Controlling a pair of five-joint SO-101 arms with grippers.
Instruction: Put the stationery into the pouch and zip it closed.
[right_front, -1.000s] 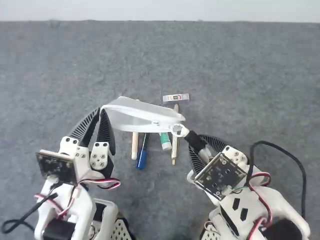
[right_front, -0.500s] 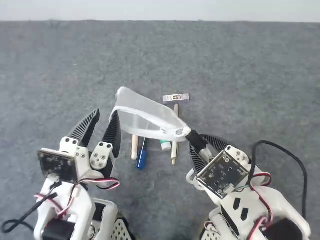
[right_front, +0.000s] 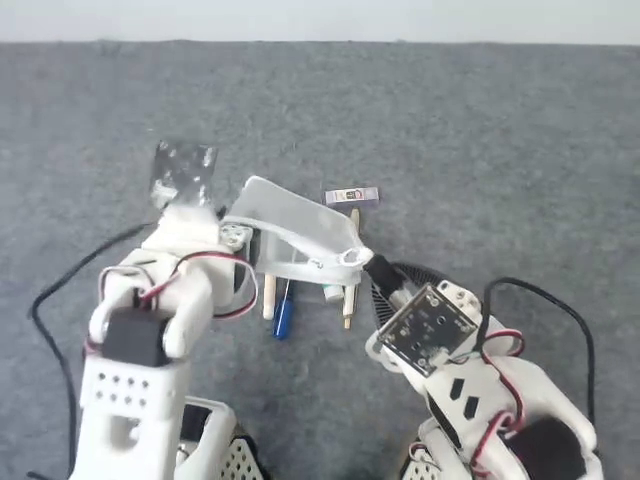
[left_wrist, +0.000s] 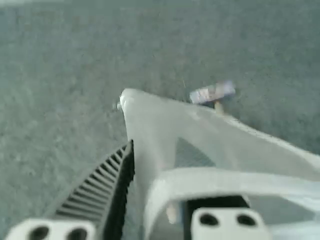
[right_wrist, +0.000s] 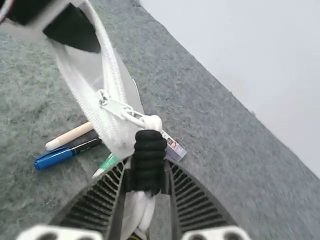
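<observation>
**Step in hand, as judged: opening the pouch.** The translucent white zip pouch (right_front: 300, 232) is held up over the grey felt mat (right_front: 480, 130). The right gripper (right_wrist: 147, 167) has its jaws clamped on the black ribbed zip tag (right_wrist: 148, 150). The left gripper (left_wrist: 165, 175) has its jaws apart, straddling the opposite rim. The blue pen (right_front: 284, 312) and 3 other sticks lie loose beneath. Next, the left jaws probably need to close on the rim.

A grey felt-like covering (right_front: 480, 130) spreads to a pale wall (right_front: 320, 20) behind.
</observation>
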